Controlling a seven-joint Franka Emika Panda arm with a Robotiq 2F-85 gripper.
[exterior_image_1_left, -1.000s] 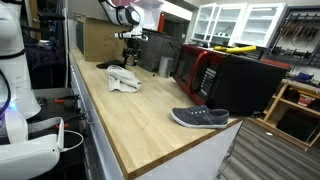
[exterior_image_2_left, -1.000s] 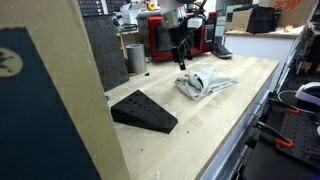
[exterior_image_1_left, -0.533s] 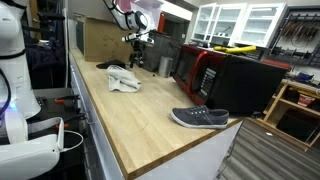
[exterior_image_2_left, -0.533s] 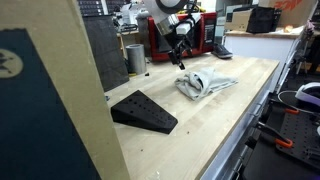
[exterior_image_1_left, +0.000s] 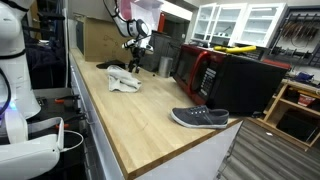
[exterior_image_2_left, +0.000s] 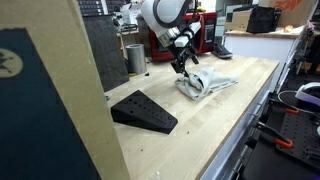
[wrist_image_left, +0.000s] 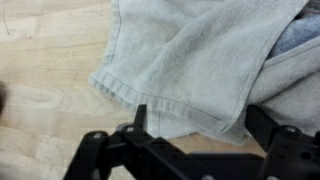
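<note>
Fingers (wrist_image_left: 278, 140) have come down since a second ago. Back then they hung straight above the towel (wrist_image_left: 190, 50); now my wrist is tilted and they sit just over its far edge in both exterior views (exterior_image_2_left: 184, 68) (exterior_image_1_left: 133, 60).

Spread is wide. In the wrist view one finger sits on each side, with the towel's hemmed edge between them. Nothing is gripped. I can't tell whether the tips already touch the cloth or the desk (exterior_image_1_left: 150, 125).

The towel hasn't moved. It's the same crumpled grey heap (exterior_image_2_left: 205, 83), toward the back of the desk (exterior_image_1_left: 123, 80), right under me.

Counts, working outward:
- 1 towel
- 1 metal cup (exterior_image_2_left: 135, 57), standing upright behind the towel, near but apart from it
- 1 black wedge (exterior_image_2_left: 143, 110), lying flat on the desk, well apart from the towel
- 1 red microwave (exterior_image_1_left: 200, 68) at the back edge of the desk, beside a black box (exterior_image_1_left: 250, 85)
- 1 grey shoe (exterior_image_1_left: 200, 118), on its sole at the far end of the desk, well apart from me

None of these has shifted between frames — only my arm changed.
</note>
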